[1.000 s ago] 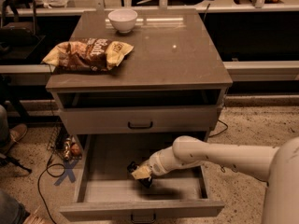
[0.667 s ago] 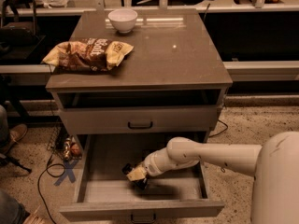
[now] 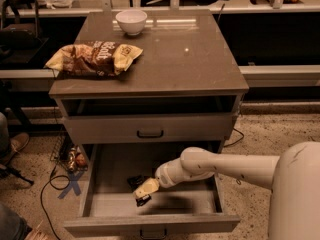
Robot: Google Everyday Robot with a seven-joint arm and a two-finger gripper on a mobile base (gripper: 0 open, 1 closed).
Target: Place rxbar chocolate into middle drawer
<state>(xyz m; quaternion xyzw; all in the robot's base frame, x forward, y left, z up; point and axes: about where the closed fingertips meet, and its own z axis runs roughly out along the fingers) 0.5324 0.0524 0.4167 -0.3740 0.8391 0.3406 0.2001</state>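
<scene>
The middle drawer (image 3: 100, 184) is pulled out wide below the upper grey front, and its grey tray is open to view. My gripper (image 3: 143, 193) reaches down into the tray, left of its middle, close above the floor. A small dark flat shape (image 3: 134, 180), one of the gripper's own open fingers, is at its upper left side. The gripper is wide open and holds nothing. My pale arm (image 3: 220, 164) comes in from the right over the drawer's right wall.
A brown-and-yellow chip bag (image 3: 92, 58) and a white bowl (image 3: 131, 21) sit on the cabinet top (image 3: 190, 59). The upper drawer front (image 3: 150, 129) with its black handle is closed above the arm. Cables and small items (image 3: 70, 159) lie on the floor at left.
My gripper has moved a little left and toward the drawer's front, staying low inside the tray. Its dark fingers have opened wide.
</scene>
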